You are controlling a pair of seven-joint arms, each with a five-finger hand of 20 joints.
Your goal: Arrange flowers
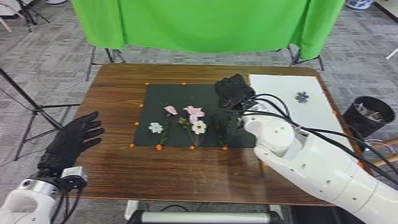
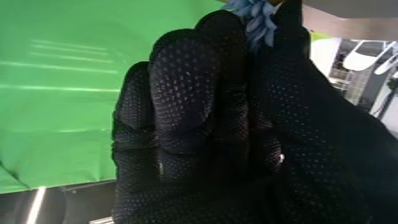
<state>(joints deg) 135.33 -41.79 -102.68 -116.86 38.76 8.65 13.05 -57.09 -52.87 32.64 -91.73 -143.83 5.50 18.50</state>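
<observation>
In the head view I have my right hand (image 1: pixel 233 92) over the far right part of the dark mat (image 1: pixel 149 107), near the white sheet (image 1: pixel 306 117) where a grey-blue flower (image 1: pixel 302 97) lies. On the mat, the pink flowers (image 1: pixel 194 113), a small pale flower (image 1: pixel 156 127) and a white flower (image 1: pixel 199 127) sit with green stems (image 1: pixel 193 135) running toward the near edge. My left hand (image 1: pixel 75 137) is spread wide and empty by the table's (image 1: pixel 115 175) left side

In the right wrist view I see a blue flower (image 2: pixel 258 19) caught between the thumb and the fingers, right up at their tips. The fingers are curled well in, the thumb drawn in against them, so I read it as a light pinch. How much of its stem is inside the glove I can't tell

I'd expect it to weigh next to nothing, with soft petals that crush or bend easily and a stiffer, thin stem that could roll or slip against the fabric. Best hold, to my mind, is on the stem just under the bloom, petals free; squeezing on the head risks flattening it
</observation>
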